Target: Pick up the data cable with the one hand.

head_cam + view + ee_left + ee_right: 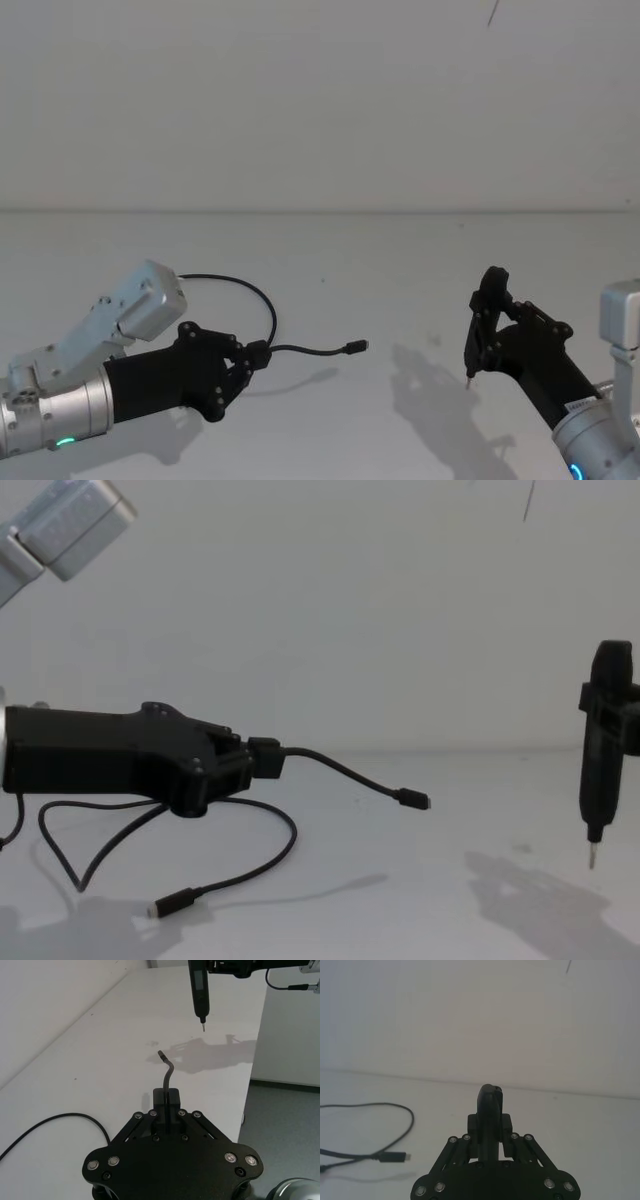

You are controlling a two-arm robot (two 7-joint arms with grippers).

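The data cable [310,350] is a thin black cord, and my left gripper [258,354] is shut on it a short way behind one plug. That free end juts out past the fingers above the white table [400,260]. In the chest view the data cable [340,770] leaves the left gripper [265,758] in the air, while the rest loops down to a second plug [165,906] lying on the table. The left wrist view shows the cable [167,1075] curving away from the shut gripper [166,1097]. My right gripper [497,322] is shut on a slim black pen-like tool [480,320].
The pen-like tool [600,750] hangs tip down above the table on the right, well apart from the cable's free plug [412,799]. A plain white wall [320,100] stands behind the table. The table's edge [250,1085] drops to a grey floor.
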